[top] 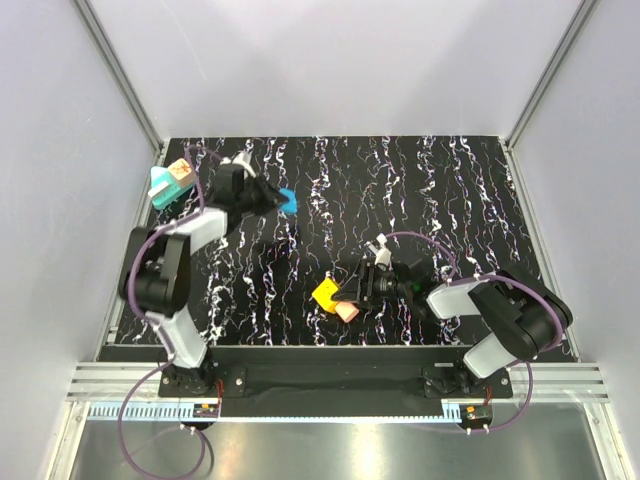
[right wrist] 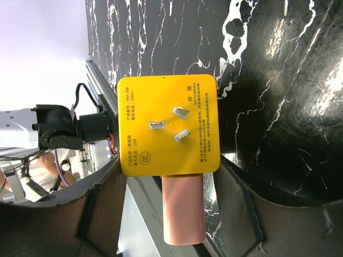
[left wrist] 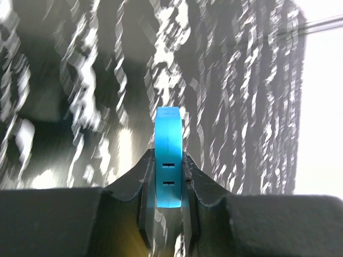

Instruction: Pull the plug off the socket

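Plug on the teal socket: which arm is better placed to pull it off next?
Probably left. The plug and socket sit in the far-left corner, near the left hand, though it must first drop the blue block it grips. The right hand is across the table, shut on a yellow plug.

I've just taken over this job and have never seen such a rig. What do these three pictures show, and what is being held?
A left arm and a right arm are bolted at the near edge of a table. The overhead picture shows both; the other two come from a camera on each wrist, looking along its fingers. The left fingers pinch a blue block. The right fingers seem to clamp a yellow plug, with its salmon body between them. Far left, untouched, another plug sits on the socket.
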Motion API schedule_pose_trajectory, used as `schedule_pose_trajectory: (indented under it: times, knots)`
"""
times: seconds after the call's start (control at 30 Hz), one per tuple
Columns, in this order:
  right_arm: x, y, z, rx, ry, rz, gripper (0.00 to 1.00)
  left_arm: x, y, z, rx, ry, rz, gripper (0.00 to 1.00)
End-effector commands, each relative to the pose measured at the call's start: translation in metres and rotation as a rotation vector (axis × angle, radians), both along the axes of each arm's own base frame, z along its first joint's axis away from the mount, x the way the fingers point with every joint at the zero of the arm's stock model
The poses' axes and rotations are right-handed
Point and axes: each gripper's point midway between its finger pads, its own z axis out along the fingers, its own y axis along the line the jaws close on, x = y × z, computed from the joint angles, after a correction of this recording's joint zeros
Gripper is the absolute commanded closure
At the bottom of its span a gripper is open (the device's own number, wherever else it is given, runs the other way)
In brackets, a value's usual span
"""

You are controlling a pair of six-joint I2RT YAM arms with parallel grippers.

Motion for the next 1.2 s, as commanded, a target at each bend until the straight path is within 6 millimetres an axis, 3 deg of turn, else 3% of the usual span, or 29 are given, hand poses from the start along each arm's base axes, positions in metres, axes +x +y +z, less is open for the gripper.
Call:
schedule_pose_trajectory:
  times: [0.0, 0.17, 0.3, 0.43, 0.5, 0.53, 0.57, 0.63, 0.67, 0.7, 0.87, 0.93, 0.97, 1.0, 1.03, 1.07, 1.1, 1.13, 1.17]
  knots:
    - [0.007, 0.007, 0.013, 0.029, -0.032, 0.025, 1.00, 0.044, -0.022, 0.026, -0.080, -0.132, -0.086, 1.00]
    - [0.005, 0.007, 0.016, 0.030, -0.031, 0.036, 1.00, 0.077, -0.030, 0.010, -0.147, -0.139, -0.089, 1.00]
    - [0.003, 0.003, 0.017, 0.018, -0.044, 0.030, 1.00, 0.097, -0.021, -0.008, -0.106, -0.114, -0.018, 0.97]
    - [0.002, 0.003, 0.018, 0.018, -0.049, 0.033, 1.00, 0.097, -0.010, -0.036, -0.050, 0.019, 0.024, 0.92]
    - [0.002, 0.004, 0.018, 0.019, -0.048, 0.034, 1.00, 0.096, -0.005, -0.037, -0.033, 0.030, 0.038, 0.79]
    - [0.003, 0.004, 0.018, 0.020, -0.049, 0.035, 1.00, 0.092, 0.002, -0.046, 0.004, 0.077, 0.066, 0.69]
    - [0.004, 0.004, 0.019, 0.022, -0.049, 0.035, 1.00, 0.092, 0.004, -0.046, 0.024, 0.073, 0.060, 0.52]
    - [0.005, 0.005, 0.018, 0.021, -0.050, 0.038, 1.00, 0.087, 0.003, -0.046, 0.037, 0.082, 0.028, 0.45]
    - [0.004, 0.006, 0.018, 0.021, -0.048, 0.042, 1.00, 0.085, 0.006, -0.047, 0.056, 0.094, 0.028, 0.36]
    - [0.004, 0.006, 0.017, 0.020, -0.045, 0.043, 1.00, 0.083, 0.010, -0.046, 0.092, 0.106, 0.024, 0.35]
    - [0.004, 0.005, 0.013, 0.011, -0.034, 0.037, 1.00, 0.074, 0.031, -0.023, 0.190, 0.078, 0.022, 0.32]
    - [0.003, 0.004, 0.011, 0.009, -0.028, 0.034, 1.00, 0.066, 0.042, 0.008, 0.240, 0.022, 0.049, 0.31]
    - [0.004, 0.005, 0.010, 0.013, -0.020, 0.025, 1.00, 0.054, 0.046, 0.007, 0.261, 0.024, 0.047, 0.32]
    - [0.004, 0.004, 0.008, 0.015, -0.011, 0.017, 1.00, 0.046, 0.047, 0.037, 0.264, -0.035, 0.060, 0.32]
    - [0.005, 0.004, 0.008, 0.019, -0.007, 0.006, 1.00, 0.037, 0.046, 0.045, 0.269, -0.053, 0.059, 0.32]
    - [0.007, 0.005, 0.009, 0.034, 0.000, -0.012, 1.00, 0.020, 0.045, 0.038, 0.290, -0.043, 0.039, 0.33]
    - [0.007, 0.005, 0.009, 0.041, 0.005, -0.017, 1.00, 0.003, 0.034, 0.062, 0.296, -0.101, 0.018, 0.34]
    - [0.009, 0.006, 0.012, 0.057, -0.005, -0.025, 1.00, -0.010, 0.028, 0.066, 0.307, -0.117, -0.002, 0.34]
    - [0.011, 0.006, 0.009, 0.056, 0.018, -0.047, 1.00, -0.037, 0.024, 0.064, 0.318, -0.121, -0.019, 0.34]
